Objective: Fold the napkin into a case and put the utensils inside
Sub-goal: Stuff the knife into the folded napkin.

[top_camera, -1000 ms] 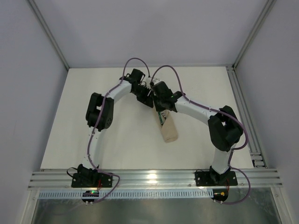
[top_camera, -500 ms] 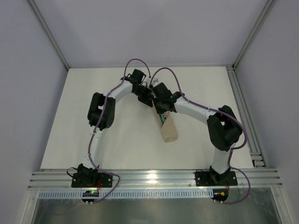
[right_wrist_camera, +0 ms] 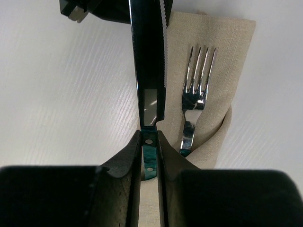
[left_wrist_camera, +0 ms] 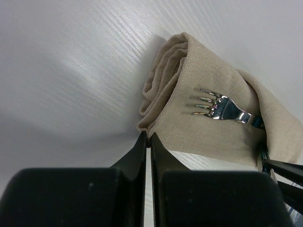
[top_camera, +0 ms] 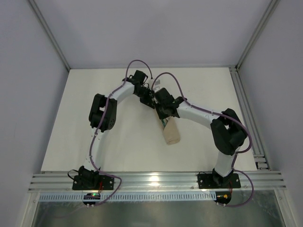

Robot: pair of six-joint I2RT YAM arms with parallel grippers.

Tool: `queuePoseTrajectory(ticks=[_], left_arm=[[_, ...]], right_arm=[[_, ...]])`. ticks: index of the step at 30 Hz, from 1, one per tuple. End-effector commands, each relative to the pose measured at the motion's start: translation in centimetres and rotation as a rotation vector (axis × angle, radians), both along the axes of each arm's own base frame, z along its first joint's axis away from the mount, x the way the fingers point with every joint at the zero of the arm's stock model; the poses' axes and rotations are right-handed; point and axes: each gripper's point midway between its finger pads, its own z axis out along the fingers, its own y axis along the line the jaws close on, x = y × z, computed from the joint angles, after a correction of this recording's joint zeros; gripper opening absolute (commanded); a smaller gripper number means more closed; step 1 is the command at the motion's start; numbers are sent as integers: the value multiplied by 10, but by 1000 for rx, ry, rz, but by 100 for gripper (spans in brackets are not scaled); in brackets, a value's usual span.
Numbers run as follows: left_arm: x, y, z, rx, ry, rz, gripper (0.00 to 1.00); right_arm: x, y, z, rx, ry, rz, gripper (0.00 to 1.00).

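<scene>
1. Pinching the knife (right_wrist_camera: 148, 71) in the right hand (right_wrist_camera: 149, 141), with both fingers pressed on the dark green handle just behind the blade.
2. Pointing the blade away from the wrist, along the left long edge of the case (left_wrist_camera: 184, 90), with the serrated side facing the cloth and the tip crossing the far left corner of it. Not possible to tell if the blade is touching the cloth or the worktop (top_camera: 113, 134).
3. Holding the left hand (left_wrist_camera: 148, 139) with its fingers pressed together and the folded corner of the case pinched between the tips.
4. Lying near the middle of the worktop, a little to the right: the case, narrow and oblong, with its long side running from far to near.
5. Resting on the case: the fork (right_wrist_camera: 195, 99), with the tines out on the flat cloth and the handle going under the pocket edge, which is crossing the neck at a slant.
6. Showing stacked folded layers at the far end of the case, seen from the left wrist.
7. Crowding both hands close together at that far end.
8. Leaving wide white worktop to the left, right and near side of the case, with the frame rail (top_camera: 239, 90) well apart from it.
</scene>
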Motion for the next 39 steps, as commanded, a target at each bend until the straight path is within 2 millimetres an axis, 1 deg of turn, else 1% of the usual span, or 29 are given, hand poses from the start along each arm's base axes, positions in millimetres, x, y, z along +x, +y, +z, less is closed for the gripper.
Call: queuePoseTrajectory(ticks=[1,2,5,8,10,11,13,14,15,17,20,21,23,26,29,33,39], left_arm=[[11,-3,9,-20,-47,-4,0],[10,-3,9,-24,-44,-7,0],[10,-4,13,-32,-45,-9,0],[9,-2,12,-21,-47,-12,0],[9,0,11,-18,-49,-13,0],[10,0,12,-16,-54,-11,0],[12,2,10,-5,-62,-8,0],[13,3,11,-4,-73,-15,0],[13,3,9,-1,-76,-20,0],[12,4,9,0,-78,-28,0],[11,4,13,-5,-95,-46,0],[12,5,12,-2,-106,-49,0],[12,5,15,-2,-115,-49,0],[13,6,15,5,-125,-51,0],[13,6,17,3,-128,-52,0],[15,7,17,8,-136,-50,0],[15,6,19,5,-138,-48,0]], right_arm=[[-48,-16,-35,-74,177,23,4],[-49,-18,-38,-81,179,20,4],[-41,-20,-39,-85,143,-5,3],[-36,-15,-32,-49,107,-19,3],[-38,-14,-30,-28,102,-18,4],[-43,-17,-29,-16,102,-17,3],[-42,-15,-25,15,81,-21,4],[-45,-16,-26,19,82,-22,3],[-42,-12,-19,50,58,-22,4],[-42,-10,-19,65,52,-19,3],[-43,-9,-24,44,80,-9,3],[-48,-12,-29,28,105,-3,4],[-51,-16,-34,9,128,-18,4],[-53,-21,-35,-5,132,-49,4],[-53,-21,-35,-11,132,-43,3],[-58,-24,-37,-18,153,-47,3],[-69,-28,-46,-41,205,-44,4]])
